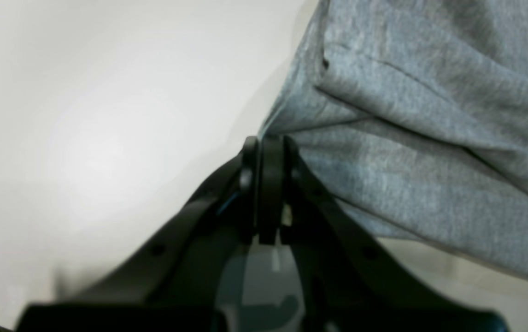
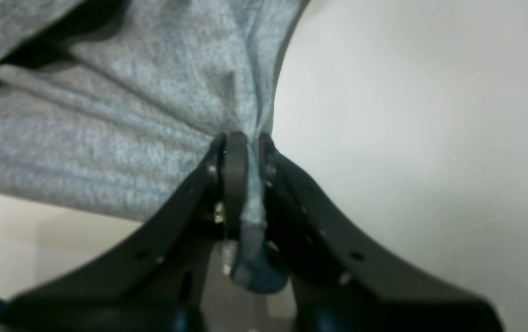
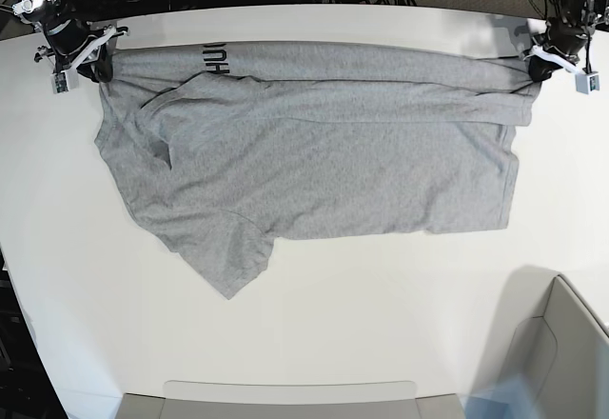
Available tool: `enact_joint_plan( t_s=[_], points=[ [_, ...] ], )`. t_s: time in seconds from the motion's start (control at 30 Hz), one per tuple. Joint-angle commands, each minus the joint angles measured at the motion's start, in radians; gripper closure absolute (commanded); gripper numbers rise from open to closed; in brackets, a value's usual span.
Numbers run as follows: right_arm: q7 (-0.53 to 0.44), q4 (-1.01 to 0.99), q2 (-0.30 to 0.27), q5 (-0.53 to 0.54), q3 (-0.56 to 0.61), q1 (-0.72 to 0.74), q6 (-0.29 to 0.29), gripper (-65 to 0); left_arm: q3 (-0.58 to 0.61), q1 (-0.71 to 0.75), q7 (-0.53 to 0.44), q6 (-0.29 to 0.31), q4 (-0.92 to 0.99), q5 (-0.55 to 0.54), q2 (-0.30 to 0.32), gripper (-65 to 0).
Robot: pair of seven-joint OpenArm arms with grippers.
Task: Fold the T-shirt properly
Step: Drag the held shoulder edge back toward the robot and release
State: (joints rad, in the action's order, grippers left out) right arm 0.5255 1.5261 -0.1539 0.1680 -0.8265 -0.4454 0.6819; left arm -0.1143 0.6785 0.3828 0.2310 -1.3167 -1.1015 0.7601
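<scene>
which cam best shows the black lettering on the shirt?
Base view. The T-shirt lies spread on the table, and black letters show at a turned-over strip along its far edge. Both wrist views show only plain grey fabric bunched at the shut jaws, with no lettering.

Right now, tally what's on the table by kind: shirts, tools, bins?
T-shirt: 1
Tools: 2, left tool and right tool, each shut on the T-shirt
Bins at the near edge: 2
Total: 5
</scene>
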Motion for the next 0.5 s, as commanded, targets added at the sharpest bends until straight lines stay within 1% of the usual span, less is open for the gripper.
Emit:
enact_joint_plan(
  t_s=[0.0, 0.07, 0.13, 0.2, 0.23, 0.27, 0.37, 0.47],
  points=[
    [0.097, -0.008, 0.001, -0.124, -0.004, -0.002, 0.016, -0.1, 0.023, 0.039, 0.170, -0.112, 0.032, 0.094, -0.003, 0.0],
    [0.097, -0.008, 0.003, -0.150, -0.004, 0.007, 0.016, -0.3, 0.024, 0.050, 0.170, -0.112, 0.032, 0.094, -0.003, 0.0],
    [0.097, -0.006, 0.023, -0.172, -0.004, 0.024, 0.016, -0.4, 0.024, 0.050, 0.170, -0.112, 0.032, 0.094, -0.003, 0.0],
    [0.097, -0.005, 0.029, -0.192, -0.004, 0.032, 0.016, -1.9, 0.021, 0.053, 0.170, -0.112, 0.032, 0.096, -0.003, 0.0],
    [0.097, -0.005, 0.029, -0.193, -0.004, 0.032, 0.016, -3.8, 0.017, 0.062, 0.164, -0.112, 0.032, 0.096, -0.003, 0.0],
    [0.097, -0.005, 0.029, -0.189, -0.004, 0.032, 0.016, -6.4, 0.017, 0.074, 0.157, -0.112, 0.030, 0.096, -0.003, -1.3],
    [0.097, -0.002, 0.024, -0.183, -0.004, 0.032, 0.016, -15.1, 0.015, 0.102, 0.117, -0.112, -0.030, 0.100, -0.001, -9.0],
    [0.097, 0.038, 0.024, -0.183, -0.004, 0.032, 0.016, -22.6, 0.015, 0.155, 0.097, -0.112, -0.117, 0.102, 0.005, -14.1]
  ],
)
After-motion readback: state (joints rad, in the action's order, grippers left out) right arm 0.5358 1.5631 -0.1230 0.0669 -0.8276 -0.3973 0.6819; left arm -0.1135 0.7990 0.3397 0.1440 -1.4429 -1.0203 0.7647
